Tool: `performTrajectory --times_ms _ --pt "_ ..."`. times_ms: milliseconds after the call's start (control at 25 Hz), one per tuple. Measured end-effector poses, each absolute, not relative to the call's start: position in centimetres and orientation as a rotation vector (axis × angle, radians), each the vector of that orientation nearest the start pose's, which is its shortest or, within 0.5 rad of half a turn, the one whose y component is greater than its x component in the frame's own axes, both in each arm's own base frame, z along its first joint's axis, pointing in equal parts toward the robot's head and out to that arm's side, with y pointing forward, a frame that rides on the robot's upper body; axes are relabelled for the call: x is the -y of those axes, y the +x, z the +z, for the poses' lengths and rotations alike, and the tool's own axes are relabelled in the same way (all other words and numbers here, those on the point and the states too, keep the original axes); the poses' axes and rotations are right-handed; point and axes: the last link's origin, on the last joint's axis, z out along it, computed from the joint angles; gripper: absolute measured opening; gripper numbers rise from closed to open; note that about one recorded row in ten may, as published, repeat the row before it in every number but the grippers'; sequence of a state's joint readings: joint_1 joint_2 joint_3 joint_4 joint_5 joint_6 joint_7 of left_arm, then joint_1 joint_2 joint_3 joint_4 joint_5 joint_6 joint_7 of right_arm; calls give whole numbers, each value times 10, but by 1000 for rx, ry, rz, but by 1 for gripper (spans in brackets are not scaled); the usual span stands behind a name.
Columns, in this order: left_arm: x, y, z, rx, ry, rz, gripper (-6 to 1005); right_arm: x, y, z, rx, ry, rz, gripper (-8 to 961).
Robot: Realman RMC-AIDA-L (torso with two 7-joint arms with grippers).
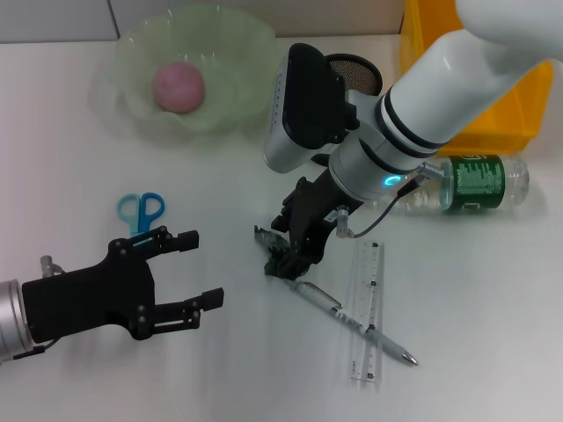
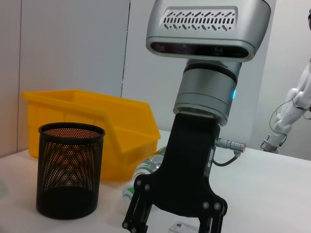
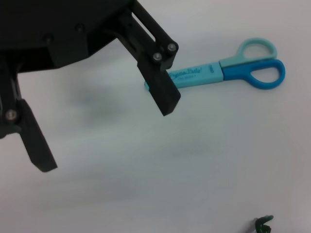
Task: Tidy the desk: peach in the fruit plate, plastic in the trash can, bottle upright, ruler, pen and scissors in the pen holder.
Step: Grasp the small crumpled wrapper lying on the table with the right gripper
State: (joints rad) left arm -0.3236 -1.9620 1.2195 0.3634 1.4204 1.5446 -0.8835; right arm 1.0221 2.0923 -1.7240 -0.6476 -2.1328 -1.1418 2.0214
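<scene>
- Here, the clear pen [image 1: 352, 323] is lying slantwise at lower centre of the head view, crossing the transparent ruler [image 1: 368, 313], which is lying nearly upright in the frame just right of it.
- The right gripper [image 1: 283, 262] is reaching down at the pen's upper end at frame centre, its fingers spread.
- The blue scissors [image 1: 141, 212] are lying at centre left, blades partly hidden behind the left gripper [image 1: 192, 272], which is hovering at lower left with its fingers spread and nothing between them.
- The peach [image 1: 179, 86] is sitting in the pale green fruit plate [image 1: 230, 46] at upper left.
- The green-labelled bottle [image 1: 471, 183] is lying on its side at right, just below the yellow bin [image 1: 510, 114].
- The black mesh pen holder [image 2: 69, 169] is standing upright at lower left of the left wrist view, beside the bin.
</scene>
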Motion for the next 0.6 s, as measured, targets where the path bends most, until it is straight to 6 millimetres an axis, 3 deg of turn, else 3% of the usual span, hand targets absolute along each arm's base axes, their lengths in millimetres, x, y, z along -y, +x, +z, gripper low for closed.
performTrajectory --times_ms 600 --pt "-253 -313 -21 400 -2706 -819 845 -372 124 -124 -162 -3069 -478 660"
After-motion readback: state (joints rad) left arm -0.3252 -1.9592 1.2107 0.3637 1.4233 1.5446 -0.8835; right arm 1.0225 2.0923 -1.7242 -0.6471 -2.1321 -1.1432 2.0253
